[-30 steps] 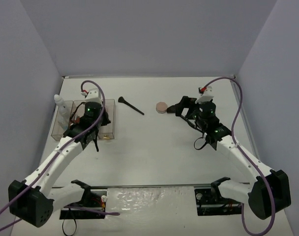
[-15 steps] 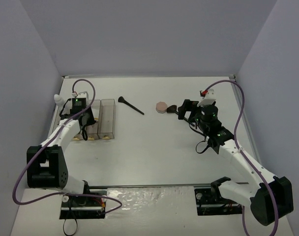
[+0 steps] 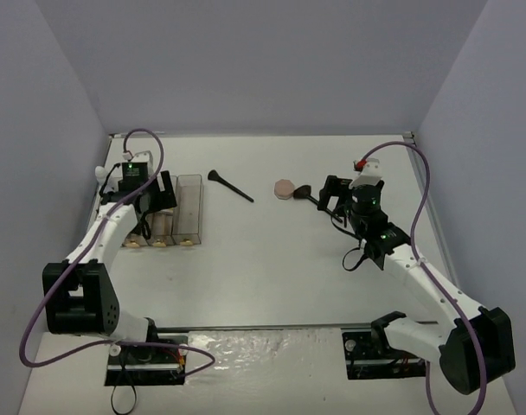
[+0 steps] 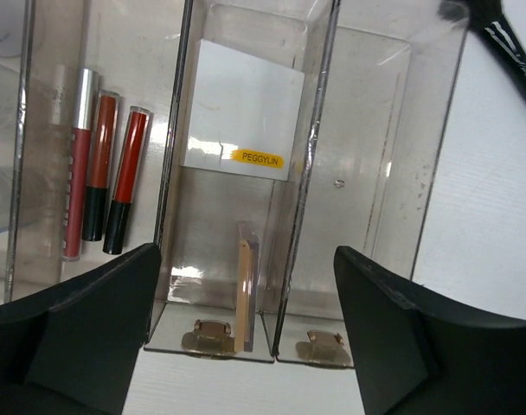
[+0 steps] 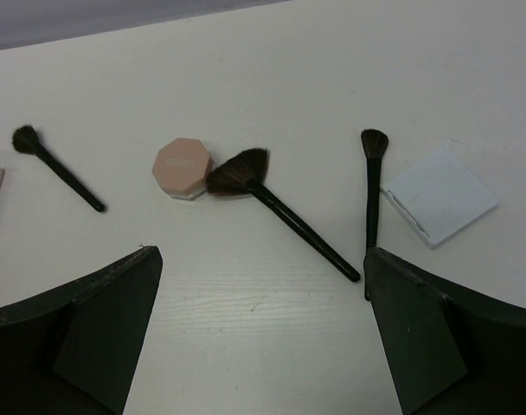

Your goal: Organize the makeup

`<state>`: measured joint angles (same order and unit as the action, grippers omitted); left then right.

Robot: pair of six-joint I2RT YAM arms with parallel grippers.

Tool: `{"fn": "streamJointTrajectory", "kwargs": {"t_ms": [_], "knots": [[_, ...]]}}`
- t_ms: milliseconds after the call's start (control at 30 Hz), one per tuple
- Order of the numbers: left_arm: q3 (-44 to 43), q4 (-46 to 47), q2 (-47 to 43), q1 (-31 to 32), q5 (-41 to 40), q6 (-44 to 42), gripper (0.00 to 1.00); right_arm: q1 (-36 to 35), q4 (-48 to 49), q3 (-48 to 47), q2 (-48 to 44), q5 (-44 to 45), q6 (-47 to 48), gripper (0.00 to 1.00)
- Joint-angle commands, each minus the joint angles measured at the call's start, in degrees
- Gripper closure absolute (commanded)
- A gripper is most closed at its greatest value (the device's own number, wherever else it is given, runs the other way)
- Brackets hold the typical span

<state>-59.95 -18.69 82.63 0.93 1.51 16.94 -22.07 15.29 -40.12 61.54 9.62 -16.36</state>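
Top external view: a black brush (image 3: 229, 186) lies on the surface (image 3: 272, 251), head far-left, handle running near-right. A pink compact (image 3: 284, 188) sits to its right, and clear bins (image 3: 189, 207) stand in a row at the left. Left wrist view: the left tool (image 4: 246, 259) is spread and empty by the bins. Red and tan pencils (image 4: 99, 164) lie lengthwise in the left bin, and a tan palette (image 4: 244, 285) stands on edge in the middle one, below a white card (image 4: 246, 108). Right wrist view: the right tool (image 5: 261, 252) is spread, holding nothing. A fan brush (image 5: 285, 212) slants, bristles touching the compact. A thin brush (image 5: 369, 207) points bristles away, just beside a white pad (image 5: 439, 194).
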Motion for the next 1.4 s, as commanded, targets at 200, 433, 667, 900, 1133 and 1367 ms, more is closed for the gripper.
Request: {"fn": "streamJointTrajectory", "kwargs": {"t_ms": [200,433,667,900,1133,1367], "knots": [[-5.05,-11.81,-17.47,6.48,4.16,-2.87,0.10,10.69,-4.26,-5.57,12.52,8.81,-5.48,0.00],[4.17,-11.92,-28.95,13.98,5.24,-1.01,0.06,14.46,-4.90,-11.99,25.76,15.59,-13.02,0.00],[5.79,-12.36,-32.90,14.10,4.18,-1.69,0.03,15.22,-8.47,-23.65,40.58,20.48,-17.88,0.00],[6.07,-12.17,-33.92,14.01,4.54,-1.55,0.03,16.67,-12.90,-30.80,49.41,20.43,-20.18,0.00],[6.08,-11.74,-33.44,13.58,5.58,-1.06,0.03,17.57,-13.18,-28.59,49.01,20.01,-20.61,0.00],[6.12,-11.11,-33.27,13.31,6.62,-0.81,0.03,17.68,-13.05,-26.77,49.29,15.48,-20.11,0.10]]}}
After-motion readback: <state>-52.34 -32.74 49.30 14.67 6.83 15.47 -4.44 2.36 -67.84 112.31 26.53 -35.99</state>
